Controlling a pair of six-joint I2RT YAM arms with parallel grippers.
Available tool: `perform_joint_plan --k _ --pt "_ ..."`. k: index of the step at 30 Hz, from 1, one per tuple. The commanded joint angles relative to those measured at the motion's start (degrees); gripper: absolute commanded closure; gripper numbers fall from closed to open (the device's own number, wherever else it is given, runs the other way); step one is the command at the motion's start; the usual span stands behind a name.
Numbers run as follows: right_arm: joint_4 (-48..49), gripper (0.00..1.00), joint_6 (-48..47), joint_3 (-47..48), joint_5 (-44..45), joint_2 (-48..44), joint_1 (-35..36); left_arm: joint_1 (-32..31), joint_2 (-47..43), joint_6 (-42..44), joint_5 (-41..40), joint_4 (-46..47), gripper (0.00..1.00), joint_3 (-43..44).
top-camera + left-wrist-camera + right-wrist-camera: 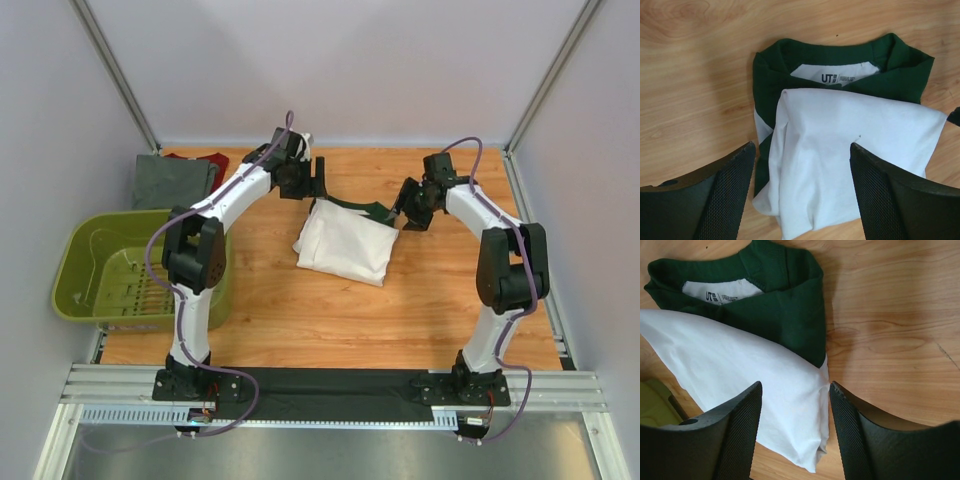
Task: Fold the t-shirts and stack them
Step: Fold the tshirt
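The white t-shirt with dark green collar [345,240] lies folded on the middle of the wooden table; it also shows in the left wrist view [850,145] and the right wrist view [740,365]. My left gripper [312,182] hangs open and empty above its far left corner [802,150]. My right gripper [408,215] is closing, half open and empty, above its far right corner [795,390]. A folded grey t-shirt [172,182] lies at the far left, with a dark red t-shirt [208,158] behind it.
An olive-green plastic basket [95,265] stands at the left edge of the table, next to the left arm. Grey walls close in the table on three sides. A black strip runs along the near edge between the arm bases.
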Motion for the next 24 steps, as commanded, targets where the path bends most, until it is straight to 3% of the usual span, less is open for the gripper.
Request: perform_joint_plan --k 1,18,24 --pt "1.07 0.42 -1.46 2.25 -1.3 1.4 0.16 -0.05 1.76 1.84 2.69 2.01 0.18 2.15" --pt "-1.56 0.51 -2.51 2.43 -3.59 4.92 0.16 -1.28 6.95 3.43 1.99 0.95 0.18 4.7" --pt "-1.12 0.57 -2.6 3.13 -3.85 5.89 0.25 -1.46 8.71 2.9 1.72 1.91 0.25 6.02"
